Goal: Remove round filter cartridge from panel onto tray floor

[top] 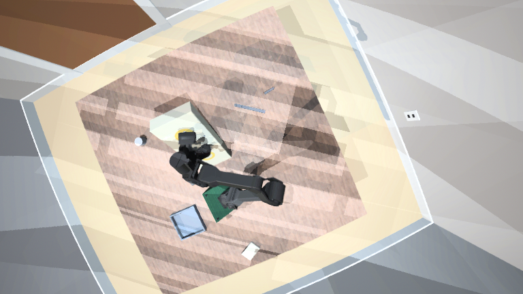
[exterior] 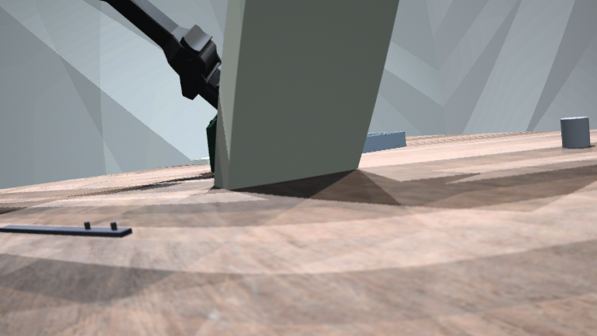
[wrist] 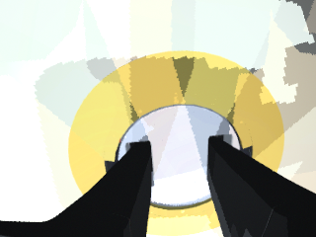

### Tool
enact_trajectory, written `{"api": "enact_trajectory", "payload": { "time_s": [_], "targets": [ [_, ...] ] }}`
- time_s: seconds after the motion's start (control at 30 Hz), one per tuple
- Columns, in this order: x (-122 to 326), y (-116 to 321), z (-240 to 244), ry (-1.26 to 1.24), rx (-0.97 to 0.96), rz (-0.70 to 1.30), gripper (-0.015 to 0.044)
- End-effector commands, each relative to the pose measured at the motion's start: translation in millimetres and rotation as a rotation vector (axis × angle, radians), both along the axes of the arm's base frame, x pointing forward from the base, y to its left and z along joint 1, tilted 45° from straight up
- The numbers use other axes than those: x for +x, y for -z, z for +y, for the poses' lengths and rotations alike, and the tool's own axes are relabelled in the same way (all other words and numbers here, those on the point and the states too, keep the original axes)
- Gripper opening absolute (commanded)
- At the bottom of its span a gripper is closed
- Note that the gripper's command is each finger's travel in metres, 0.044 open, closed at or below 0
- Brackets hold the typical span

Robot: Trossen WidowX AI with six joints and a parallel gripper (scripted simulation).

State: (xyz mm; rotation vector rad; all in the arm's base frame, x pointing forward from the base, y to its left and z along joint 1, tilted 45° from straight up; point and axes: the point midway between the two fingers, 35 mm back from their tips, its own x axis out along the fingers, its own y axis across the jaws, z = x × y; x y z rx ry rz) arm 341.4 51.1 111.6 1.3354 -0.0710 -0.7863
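The pale service panel (top: 163,125) (exterior: 303,81) (wrist: 30,183) stands tilted on the table. In the wrist view the round, pale blue-white filter cartridge (wrist: 180,185) sits inside a yellow ring (wrist: 96,118), with dark notches at the left and right of its opening. My gripper (wrist: 178,147) is shut on the cartridge, its two fingertips at the slots on the face. Whether the face stands proud of the panel I cannot tell. In the top view the arm hides fingertips and cartridge. The blue tray (top: 176,229) (exterior: 385,141) lies apart from the panel, with nothing visible in it.
A grey cylinder (top: 139,141) (exterior: 574,133) stands beside the panel. A green plate (top: 216,214) lies under the arm's base, near the tray. A white block (top: 250,250) lies beyond it. A long bar (top: 250,108) (exterior: 57,230) and a short bar (top: 269,90) lie behind the panel.
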Motion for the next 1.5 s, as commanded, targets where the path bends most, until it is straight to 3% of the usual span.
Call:
{"api": "enact_trajectory", "payload": {
  "time_s": [0.0, 0.8, 1.47],
  "targets": [
    [4, 1, -2, 0.026, 0.069, -0.038, 0.0],
    [-53, -28, 40, -0.012, -0.004, 0.02, 0.0],
    [-88, 12, 7, -0.012, -0.005, 0.02, 0.0]
  ]
}}
